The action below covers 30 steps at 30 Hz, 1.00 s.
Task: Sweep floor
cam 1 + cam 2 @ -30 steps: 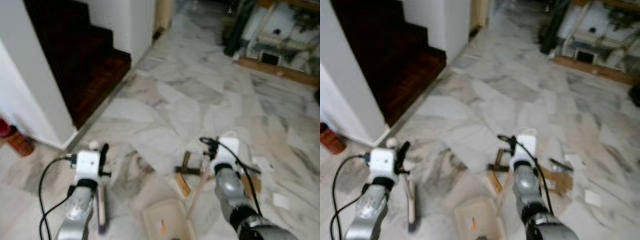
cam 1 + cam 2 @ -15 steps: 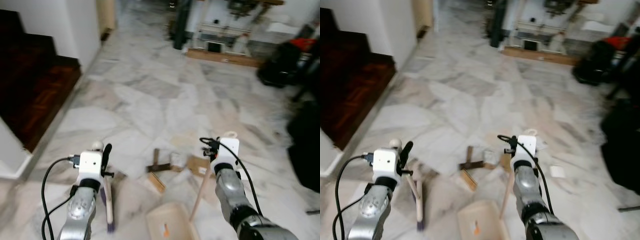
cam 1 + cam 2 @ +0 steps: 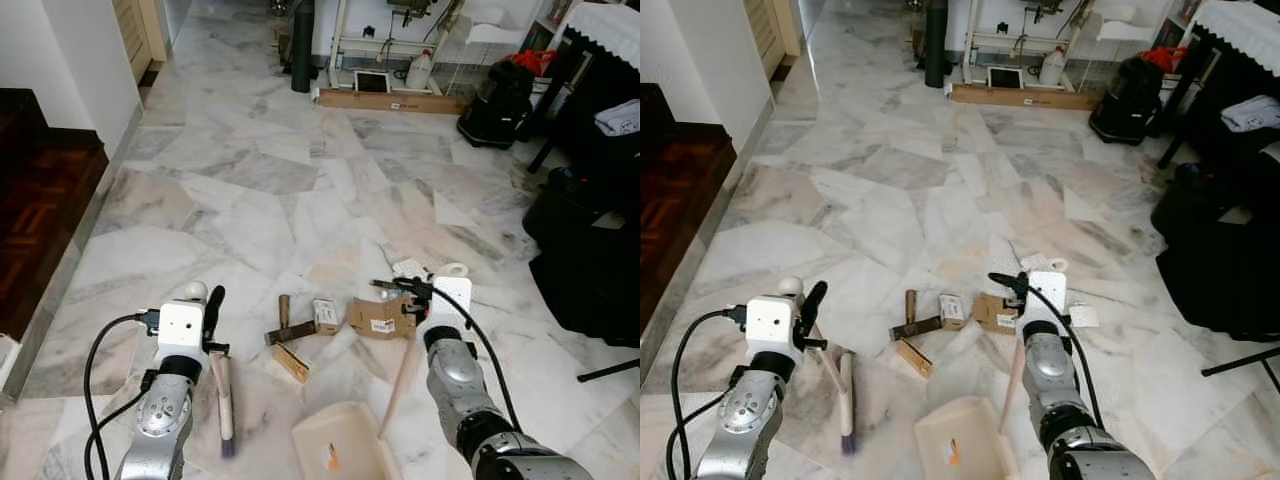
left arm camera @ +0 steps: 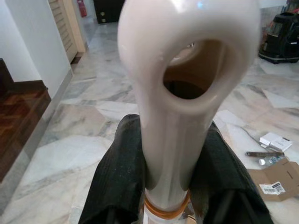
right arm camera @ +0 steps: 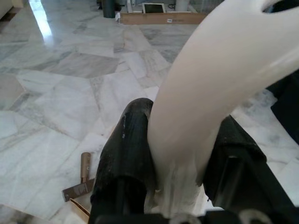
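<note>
My left gripper is shut on the cream loop-ended handle of a broom, black fingers on both sides. The brush end rests on the marble floor at lower left. My right gripper is shut on the long cream handle of a dustpan, which sits on the floor between the arms. Ahead of the pan lies litter: a wooden stick, a wood block, a small box, torn cardboard and crumpled paper.
Dark wooden stairs and a white wall stand at the left. Black furniture and a thin stand leg crowd the right. At the back are a black vacuum, a long flat box and a black post.
The view has swung right: the stairs slid to the left edge and the right-hand furniture came in. Both grippers keep the same hold on their handles.
</note>
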Tool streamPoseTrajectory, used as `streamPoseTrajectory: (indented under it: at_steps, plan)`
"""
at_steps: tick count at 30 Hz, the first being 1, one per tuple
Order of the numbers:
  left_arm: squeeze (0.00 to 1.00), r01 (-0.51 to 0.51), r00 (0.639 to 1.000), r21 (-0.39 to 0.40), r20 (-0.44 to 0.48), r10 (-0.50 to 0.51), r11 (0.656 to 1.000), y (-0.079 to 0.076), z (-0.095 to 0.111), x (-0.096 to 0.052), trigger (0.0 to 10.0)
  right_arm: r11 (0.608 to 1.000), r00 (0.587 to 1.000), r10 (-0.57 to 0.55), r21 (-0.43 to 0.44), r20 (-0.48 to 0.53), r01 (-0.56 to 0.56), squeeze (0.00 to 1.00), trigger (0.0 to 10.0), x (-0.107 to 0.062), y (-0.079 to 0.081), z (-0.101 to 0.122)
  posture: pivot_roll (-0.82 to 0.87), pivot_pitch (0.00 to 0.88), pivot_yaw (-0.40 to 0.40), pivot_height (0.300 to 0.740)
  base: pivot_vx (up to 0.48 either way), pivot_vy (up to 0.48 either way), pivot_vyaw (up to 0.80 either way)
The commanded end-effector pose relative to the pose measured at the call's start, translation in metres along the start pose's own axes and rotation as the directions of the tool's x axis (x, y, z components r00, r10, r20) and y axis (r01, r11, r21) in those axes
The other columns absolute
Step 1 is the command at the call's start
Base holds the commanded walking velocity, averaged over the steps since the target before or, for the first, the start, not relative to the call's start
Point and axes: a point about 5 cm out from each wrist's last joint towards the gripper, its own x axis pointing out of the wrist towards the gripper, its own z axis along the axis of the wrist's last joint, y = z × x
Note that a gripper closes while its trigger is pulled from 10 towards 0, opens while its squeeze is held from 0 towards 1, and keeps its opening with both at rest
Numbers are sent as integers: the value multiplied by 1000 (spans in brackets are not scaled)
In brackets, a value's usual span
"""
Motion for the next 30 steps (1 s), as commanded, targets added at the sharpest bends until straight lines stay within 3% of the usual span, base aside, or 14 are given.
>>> streamPoseTrajectory:
  at_steps: [1,16,30]
  plan:
    - [0,0,1000,2,3,0,1000,0,1,0,10000,1000,1000,-17,10,-2,17,0,10000,3,-5,4,48,79,-80,740,0,0,-781]
    - [0,3,1000,-4,1,-3,1000,0,1,0,10000,1000,1000,-12,-2,2,12,0,10000,3,-4,4,51,73,-80,740,0,0,-754]
    - [0,7,1000,-2,-1,-7,1000,-1,1,0,10000,1000,1000,-25,-14,-7,25,0,10000,3,-6,3,52,69,-79,740,18,0,0]
